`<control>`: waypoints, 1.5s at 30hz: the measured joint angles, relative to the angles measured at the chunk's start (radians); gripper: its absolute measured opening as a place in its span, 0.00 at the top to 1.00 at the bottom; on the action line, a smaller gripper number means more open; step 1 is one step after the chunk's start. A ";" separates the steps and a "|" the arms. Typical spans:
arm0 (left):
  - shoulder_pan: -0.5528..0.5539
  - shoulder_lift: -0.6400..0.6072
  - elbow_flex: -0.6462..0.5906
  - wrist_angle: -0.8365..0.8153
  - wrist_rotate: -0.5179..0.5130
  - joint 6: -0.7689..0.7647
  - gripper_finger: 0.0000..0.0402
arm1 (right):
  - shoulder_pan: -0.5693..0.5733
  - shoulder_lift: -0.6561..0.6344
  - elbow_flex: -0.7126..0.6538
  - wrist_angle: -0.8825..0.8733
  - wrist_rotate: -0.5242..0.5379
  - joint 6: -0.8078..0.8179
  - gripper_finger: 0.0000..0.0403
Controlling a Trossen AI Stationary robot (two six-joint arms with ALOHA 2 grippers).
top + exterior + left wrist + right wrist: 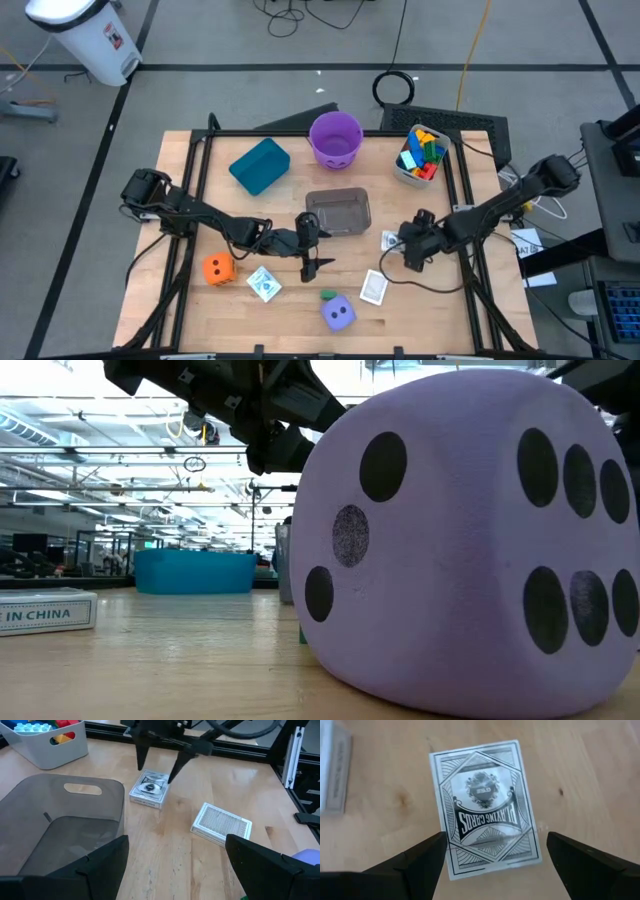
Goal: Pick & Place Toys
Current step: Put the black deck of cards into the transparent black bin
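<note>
right claw point(490, 855) spread over glossy printed card box point(485, 807) | left claw point(175, 857) spread by smoky tub point(55, 830)

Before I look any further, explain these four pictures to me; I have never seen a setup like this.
Two dark robot arms work at a wooden table, each ending in a two-finger gripper. One picture looks down from above, one sits at table height, and two come from cameras on the arms' wrists.

On the table lie an orange die, a purple die (huge in the low picture because it sits close to that camera), three packs of playing cards, a teal bin, a purple bucket, a clear tub and a white tub of coloured blocks.

The left gripper is open near the clear tub. The right gripper hangs open above one card pack. Nothing is held.
</note>
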 joint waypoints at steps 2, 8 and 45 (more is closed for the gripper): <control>0.000 0.000 0.000 0.000 0.000 -0.001 0.15 | 0.004 -0.031 -0.001 0.024 -0.007 -0.049 0.18; 0.000 0.000 0.000 0.000 0.000 -0.001 0.15 | 0.011 -0.058 -0.003 0.050 0.002 -0.184 0.18; 0.000 0.000 0.000 -0.005 0.002 -0.002 0.15 | -0.018 -0.095 -0.116 0.289 -0.068 -0.320 0.18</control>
